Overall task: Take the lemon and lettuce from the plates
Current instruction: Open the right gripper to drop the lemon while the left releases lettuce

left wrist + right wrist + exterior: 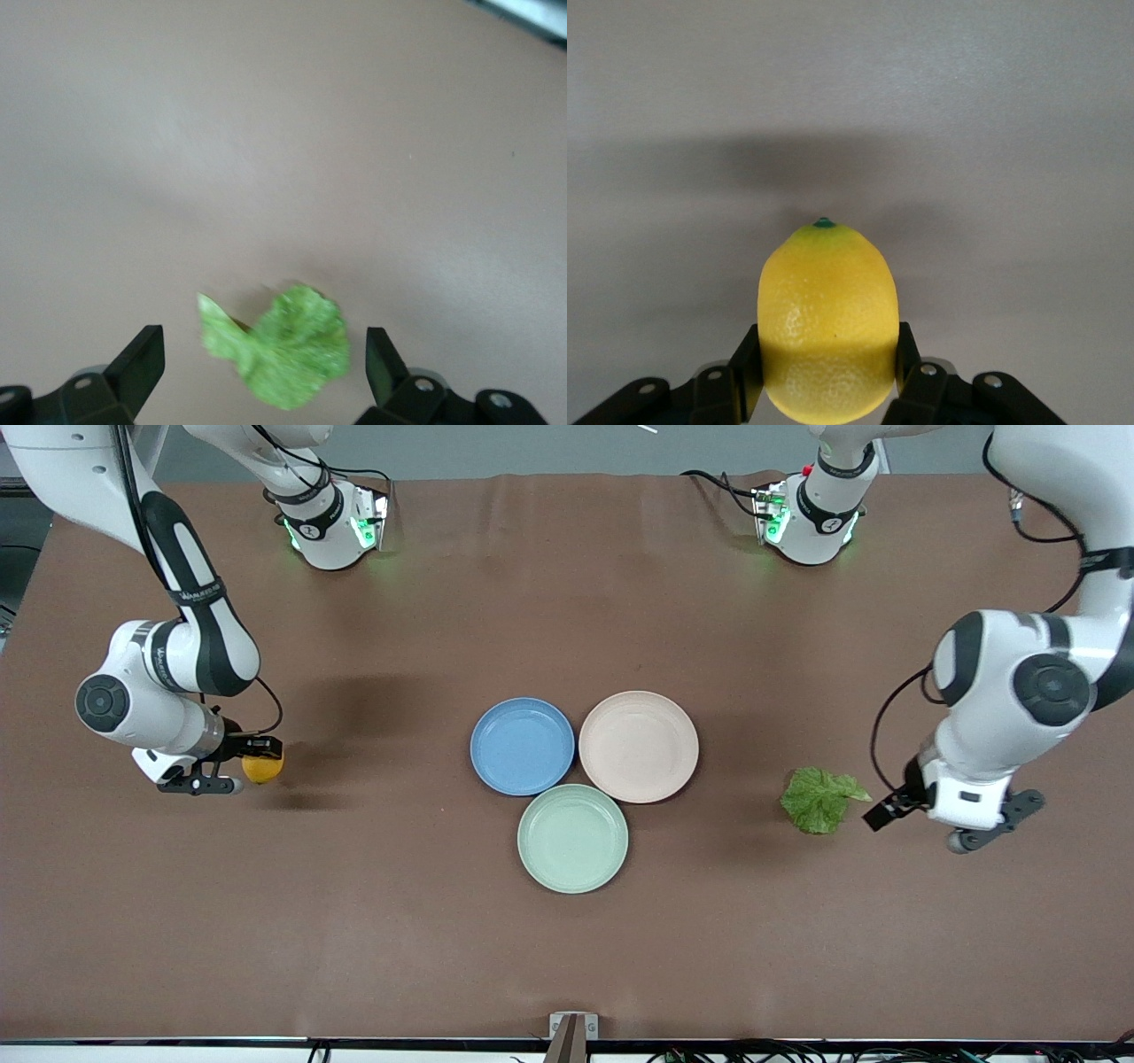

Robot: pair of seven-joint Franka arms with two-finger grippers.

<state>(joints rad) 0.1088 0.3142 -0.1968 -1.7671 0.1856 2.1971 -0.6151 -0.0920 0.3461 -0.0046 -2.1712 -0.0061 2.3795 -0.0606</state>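
Note:
The lemon [262, 767] is yellow and sits between the fingers of my right gripper [252, 760], which is shut on it low over the bare table at the right arm's end. In the right wrist view the lemon [827, 319] fills the gap of the gripper [828, 354]. The lettuce [819, 799] lies flat on the table toward the left arm's end. My left gripper [889, 810] is open and empty, high above the leaf. In the left wrist view the lettuce [283, 350] lies between the spread fingers of the gripper [264, 347]. The blue plate [523, 745] and beige-pink plate [638, 746] are empty.
A mint green plate [572, 838] touches the other two plates and lies nearer the front camera, also empty. The brown table [567, 957] stretches wide around the plates. The arm bases stand along the table's edge farthest from the front camera.

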